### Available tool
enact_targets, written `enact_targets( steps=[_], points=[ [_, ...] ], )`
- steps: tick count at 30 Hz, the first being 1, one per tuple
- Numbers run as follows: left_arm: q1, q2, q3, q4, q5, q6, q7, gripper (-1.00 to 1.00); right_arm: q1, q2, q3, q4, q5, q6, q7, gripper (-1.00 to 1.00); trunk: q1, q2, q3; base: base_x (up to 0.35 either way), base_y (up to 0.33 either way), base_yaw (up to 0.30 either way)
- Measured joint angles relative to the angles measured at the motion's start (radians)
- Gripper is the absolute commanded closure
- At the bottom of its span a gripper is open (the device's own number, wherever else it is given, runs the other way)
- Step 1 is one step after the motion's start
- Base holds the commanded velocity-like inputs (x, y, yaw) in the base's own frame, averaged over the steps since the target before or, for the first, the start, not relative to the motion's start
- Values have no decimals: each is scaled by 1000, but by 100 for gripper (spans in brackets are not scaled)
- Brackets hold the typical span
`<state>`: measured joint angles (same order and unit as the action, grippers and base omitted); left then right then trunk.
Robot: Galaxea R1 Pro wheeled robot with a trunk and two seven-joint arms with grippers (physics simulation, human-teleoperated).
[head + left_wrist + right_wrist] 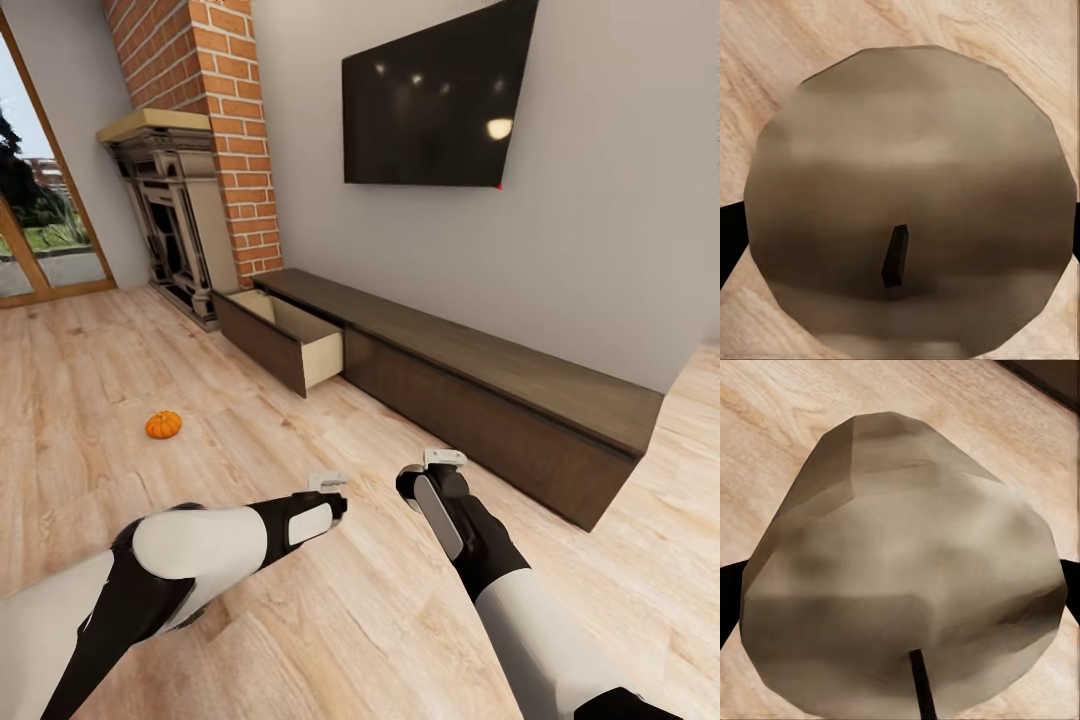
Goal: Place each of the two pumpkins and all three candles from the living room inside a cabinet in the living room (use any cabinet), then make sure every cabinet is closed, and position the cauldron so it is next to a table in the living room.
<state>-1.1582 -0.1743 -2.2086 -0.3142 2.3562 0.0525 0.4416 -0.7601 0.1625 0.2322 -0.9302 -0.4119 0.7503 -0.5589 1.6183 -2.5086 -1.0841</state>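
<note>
One pumpkin (163,424) sits on the plank floor (360,620), out in the open, well left of the arms and well apart from the cabinet (480,400). Cabinet runs along the wall under the TV (430,95); its leftmost drawer (285,335) is pulled out, tan inside, nothing visible in the part I can see. Other drawer fronts look flush. Brick fireplace (185,215) stands just beside the cabinet's left end, w/ a glass door further left.

Both arms reach fwd, low over the floor, between me and the cabinet. Left gripper (328,483) is hard to read from the head view, but the left wrist view has a candle (907,202) seen top-down w/ its dark wick, dark finger edges at both its sides, so it's holding that candle. Right gripper (445,459) same story: right wrist view shows another candle (904,577), a lumpy greyish-brown shape, wick at its near edge, dark finger bits flanking it, so it's clamped on it. Floor under both; a dark cabinet edge shows in a corner of the right wrist view.
</note>
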Motion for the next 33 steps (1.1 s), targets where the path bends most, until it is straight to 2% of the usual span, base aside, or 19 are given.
enact_targets(
  steps=[22,28,31,33],
  points=[
    [0,0,0,-25,-7,0,-5,100,0,-2,-2,11,-4,-49,1,100,0,0,0,-326,-5,0],
    [0,0,0,-34,-20,-2,-5,100,0,-12,-3,15,-6,-50,2,100,0,0,0,-330,0,0],
    [0,0,0,-34,-20,-9,-5,100,0,-14,-5,20,-8,-49,2,100,0,0,0,-330,0,0],
    [0,0,1,-34,-23,-42,-4,100,0,-20,-7,63,-6,-46,1,100,0,0,0,-330,0,0]
  ],
)
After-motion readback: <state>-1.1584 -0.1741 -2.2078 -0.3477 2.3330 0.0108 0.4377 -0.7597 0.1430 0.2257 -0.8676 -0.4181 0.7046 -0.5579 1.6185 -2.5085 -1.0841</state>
